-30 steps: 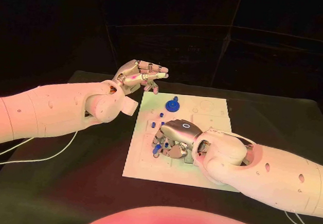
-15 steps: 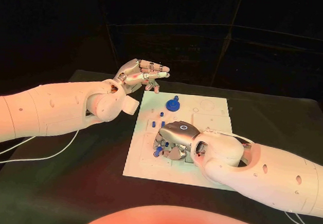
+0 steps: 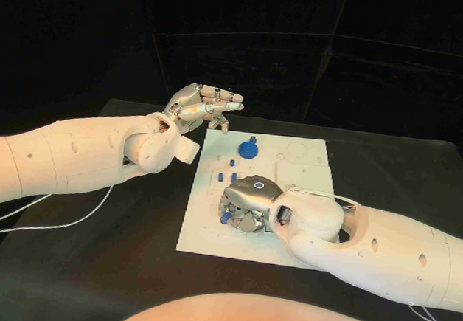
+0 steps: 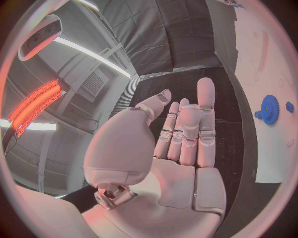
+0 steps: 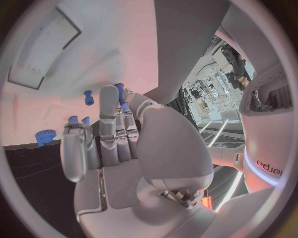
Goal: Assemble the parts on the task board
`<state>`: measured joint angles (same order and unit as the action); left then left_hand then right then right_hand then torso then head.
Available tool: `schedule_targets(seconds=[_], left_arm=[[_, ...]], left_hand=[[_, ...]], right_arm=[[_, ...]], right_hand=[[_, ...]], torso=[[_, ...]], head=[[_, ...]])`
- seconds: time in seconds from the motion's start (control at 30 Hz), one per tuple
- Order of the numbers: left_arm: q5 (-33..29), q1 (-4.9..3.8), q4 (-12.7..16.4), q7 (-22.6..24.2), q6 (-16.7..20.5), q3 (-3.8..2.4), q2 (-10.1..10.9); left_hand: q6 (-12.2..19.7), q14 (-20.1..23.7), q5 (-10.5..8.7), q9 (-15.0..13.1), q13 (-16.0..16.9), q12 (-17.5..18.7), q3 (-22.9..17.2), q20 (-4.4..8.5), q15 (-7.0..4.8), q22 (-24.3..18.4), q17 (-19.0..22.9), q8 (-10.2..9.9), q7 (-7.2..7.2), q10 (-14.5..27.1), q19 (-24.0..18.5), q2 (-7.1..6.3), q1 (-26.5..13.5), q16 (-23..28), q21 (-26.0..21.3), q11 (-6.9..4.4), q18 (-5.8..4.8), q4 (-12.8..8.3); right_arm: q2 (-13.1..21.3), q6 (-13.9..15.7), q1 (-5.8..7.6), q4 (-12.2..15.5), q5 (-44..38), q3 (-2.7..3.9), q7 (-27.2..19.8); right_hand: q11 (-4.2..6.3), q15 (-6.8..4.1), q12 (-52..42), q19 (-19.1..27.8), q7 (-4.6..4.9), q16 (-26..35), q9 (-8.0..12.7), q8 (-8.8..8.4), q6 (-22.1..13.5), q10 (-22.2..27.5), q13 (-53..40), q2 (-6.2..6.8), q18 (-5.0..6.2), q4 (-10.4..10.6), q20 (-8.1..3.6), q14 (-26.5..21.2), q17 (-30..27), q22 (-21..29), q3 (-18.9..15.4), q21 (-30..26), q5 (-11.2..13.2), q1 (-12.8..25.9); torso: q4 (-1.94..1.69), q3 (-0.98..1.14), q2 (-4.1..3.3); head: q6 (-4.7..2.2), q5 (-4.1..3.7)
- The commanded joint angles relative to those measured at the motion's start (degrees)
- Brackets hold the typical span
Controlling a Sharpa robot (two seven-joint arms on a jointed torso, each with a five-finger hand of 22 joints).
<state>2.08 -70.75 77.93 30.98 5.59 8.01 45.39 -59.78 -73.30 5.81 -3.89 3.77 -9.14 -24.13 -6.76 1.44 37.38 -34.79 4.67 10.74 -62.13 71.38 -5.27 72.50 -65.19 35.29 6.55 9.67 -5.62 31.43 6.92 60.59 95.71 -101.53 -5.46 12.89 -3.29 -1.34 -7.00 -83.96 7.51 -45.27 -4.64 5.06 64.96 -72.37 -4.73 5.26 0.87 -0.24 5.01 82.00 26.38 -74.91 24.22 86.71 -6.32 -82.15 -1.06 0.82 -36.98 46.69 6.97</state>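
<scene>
The white task board (image 3: 290,238) lies in the middle of the black table. My right hand (image 3: 252,203) is low over its near left part, fingers curled down around a tilted blue peg (image 3: 225,218) at the fingertips. The same peg (image 5: 120,91) lies against the fingers in the right wrist view. A blue gear (image 3: 249,148) stands at the board's far end, with three short blue pegs (image 3: 220,177) standing between it and my right hand. My left hand (image 3: 203,107) hovers above the board's far left corner, fingers stretched out, holding nothing (image 4: 186,134).
The gear (image 4: 268,109) and a small blue piece (image 4: 289,106) sit on the board beyond my left hand. White cables (image 3: 46,221) trail over the table under the left arm. Bare black table (image 3: 402,165) lies to the right of the board.
My right hand has crept slightly left and toward the near edge of the board, staying low over the peg. The left hand has stayed almost still.
</scene>
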Motion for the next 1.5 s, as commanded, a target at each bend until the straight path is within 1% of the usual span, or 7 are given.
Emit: schedule_targets(seconds=[0.03,0.3,0.83,0.93,1.1,1.3,1.5], left_arm=[[-0.26,-0.11,0.10,0.23,-0.61,-0.05,0.03],[-0.26,-0.11,0.10,0.20,-0.59,-0.05,0.12],[-0.26,-0.10,-0.22,0.11,-0.72,-0.04,0.28],[-0.27,-0.09,-0.28,0.07,-0.77,-0.04,0.28],[-0.27,-0.09,-0.28,-0.02,-0.88,-0.01,0.23],[-0.27,-0.09,-0.23,-0.02,-0.87,0.01,0.10],[-0.28,-0.05,-0.16,0.00,-0.96,0.08,-0.02]], left_hand=[[0.46,0.43,-0.21,0.05,0.07,-0.20,0.30,-0.20,0.01,-0.06,0.05,-0.15,0.09,0.41,-0.11,0.75,0.01,0.16,-0.30,0.17,0.79,-0.18],[0.46,0.43,-0.21,0.05,0.07,-0.20,0.30,-0.20,0.01,-0.06,0.05,-0.15,0.09,0.41,-0.11,0.75,0.01,0.16,-0.30,0.17,0.79,-0.18],[0.51,0.49,-0.23,0.05,0.07,-0.26,0.43,-0.21,0.02,-0.12,0.18,-0.14,0.11,0.49,-0.09,0.79,0.04,0.18,-0.36,0.19,0.79,-0.21],[0.51,0.49,-0.23,0.05,0.07,-0.26,0.43,-0.21,0.02,-0.12,0.18,-0.14,0.11,0.49,-0.09,0.79,0.04,0.18,-0.36,0.19,0.79,-0.21],[0.53,0.49,-0.24,0.05,0.06,-0.28,0.48,-0.21,0.03,-0.13,0.16,-0.13,0.12,0.51,-0.09,0.78,0.04,0.16,-0.38,0.19,0.79,-0.23],[0.54,0.51,-0.25,0.05,0.07,-0.29,0.52,-0.21,0.03,-0.14,0.21,-0.13,0.12,0.52,-0.09,0.76,0.03,0.18,-0.39,0.20,0.79,-0.24],[0.54,0.51,-0.25,0.05,0.07,-0.29,0.52,-0.21,0.03,-0.14,0.21,-0.13,0.12,0.52,-0.09,0.76,0.03,0.18,-0.39,0.20,0.79,-0.24]], right_arm=[[-0.24,-2.05,-0.14,-0.19,-1.41,-0.65,0.62],[-0.29,1.49,-0.16,-0.36,-1.51,-1.06,0.52],[7.84,19.34,-0.06,6.16,2.79,-0.78,-2.17],[11.74,19.94,0.62,8.50,6.86,0.55,-1.82],[19.27,17.66,2.71,11.30,15.59,1.45,2.21],[27.22,14.52,3.90,13.17,21.50,1.70,10.00],[31.09,11.67,3.87,14.59,20.57,1.60,17.09]], right_hand=[[-0.44,0.20,0.72,-4.19,0.57,0.24,0.28,-0.67,-0.70,0.79,0.21,0.37,0.29,0.24,-0.19,-0.08,0.11,-10.52,-0.10,-0.24,-0.23,1.05],[-2.30,1.63,3.42,-3.27,1.47,0.06,0.96,-1.55,-7.16,9.39,1.21,2.76,0.80,1.14,0.98,-0.10,0.24,-8.41,-1.86,-1.96,-1.19,3.98],[-2.70,1.94,1.01,-2.26,0.94,-0.30,0.82,-1.47,-14.75,16.18,0.89,3.26,1.45,0.97,1.57,-0.39,0.39,-5.95,-10.41,-4.11,-1.94,3.96],[-2.20,1.64,-1.00,-2.39,1.25,-0.30,0.60,-1.19,-13.76,14.25,0.79,2.39,1.42,1.60,1.33,-0.32,0.35,-6.06,-12.96,-4.06,-2.32,3.75],[-0.99,0.82,-6.67,-3.92,1.35,-0.24,-0.33,1.28,-8.32,3.61,-1.24,1.08,0.53,4.00,0.70,-0.23,0.27,-9.61,-14.53,-1.16,-2.82,5.59],[1.53,-1.16,-15.21,-5.77,-0.81,0.01,-0.80,3.62,-6.42,-5.98,-7.73,2.97,-0.68,8.13,-1.13,-0.04,0.23,-14.37,-19.86,2.72,-7.42,9.58],[2.10,-1.76,-33.88,-6.04,-1.56,0.58,-1.98,7.31,-6.85,-3.85,-29.30,1.85,-0.87,14.98,-1.75,0.33,0.18,-15.09,-28.02,3.29,-6.67,9.54]], torso=[[0.00,-0.03,0.02],[0.04,0.01,0.05],[0.16,0.01,0.23],[0.12,-0.02,0.20],[0.35,-0.19,0.47],[1.01,-0.50,0.57],[1.51,-0.26,0.59]], head=[[0.03,0.04],[-0.07,0.00],[-1.13,-1.29],[-1.91,-2.30],[-3.00,-4.69],[-3.99,-6.52],[-4.06,-7.07]])
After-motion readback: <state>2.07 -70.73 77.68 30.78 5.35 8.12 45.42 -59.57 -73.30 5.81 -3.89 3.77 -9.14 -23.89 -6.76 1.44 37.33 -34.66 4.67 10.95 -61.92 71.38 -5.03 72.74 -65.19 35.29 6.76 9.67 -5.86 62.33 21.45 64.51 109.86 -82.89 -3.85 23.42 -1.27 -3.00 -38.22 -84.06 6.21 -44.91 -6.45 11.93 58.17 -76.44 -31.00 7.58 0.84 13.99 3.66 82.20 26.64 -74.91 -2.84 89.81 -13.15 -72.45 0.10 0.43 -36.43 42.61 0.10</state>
